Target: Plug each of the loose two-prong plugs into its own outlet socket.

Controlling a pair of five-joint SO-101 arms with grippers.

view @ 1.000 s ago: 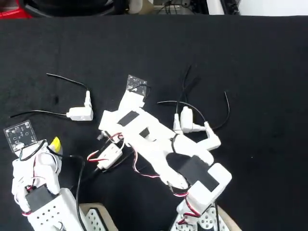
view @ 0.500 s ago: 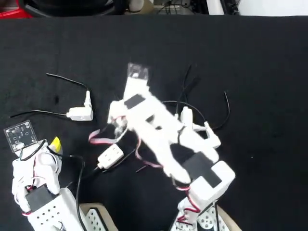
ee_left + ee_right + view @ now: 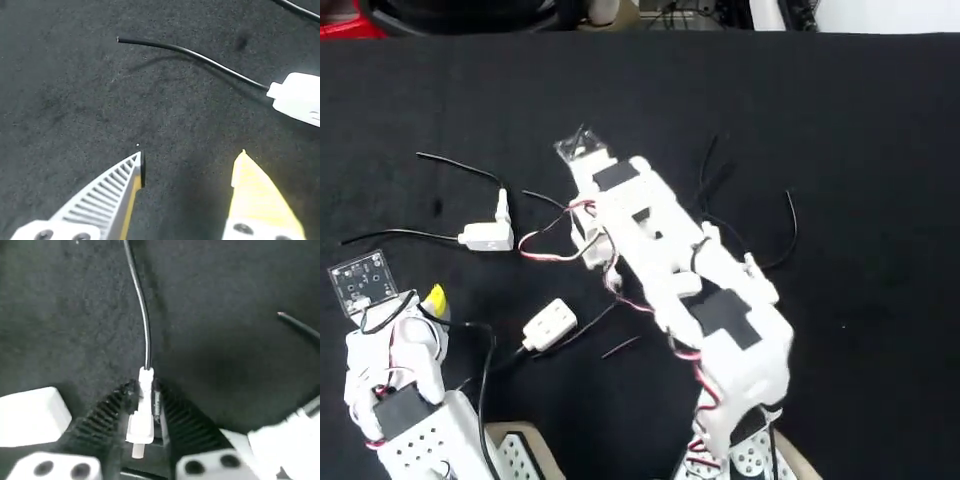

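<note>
Swung away from the loose outlet socket (image 3: 549, 324), the right tool (image 3: 144, 389) is clamped on a two-prong plug (image 3: 141, 422) above the surface (image 3: 820, 120). The plug looks light and rigid with a springy cord, best held by its body. The left tool (image 3: 190, 155) stands apart.

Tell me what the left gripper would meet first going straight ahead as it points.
Likely the black cable crossing ahead of the open left gripper, leading to a white connector. Depth is unclear; if tilted down, it would touch the black table first.
</note>
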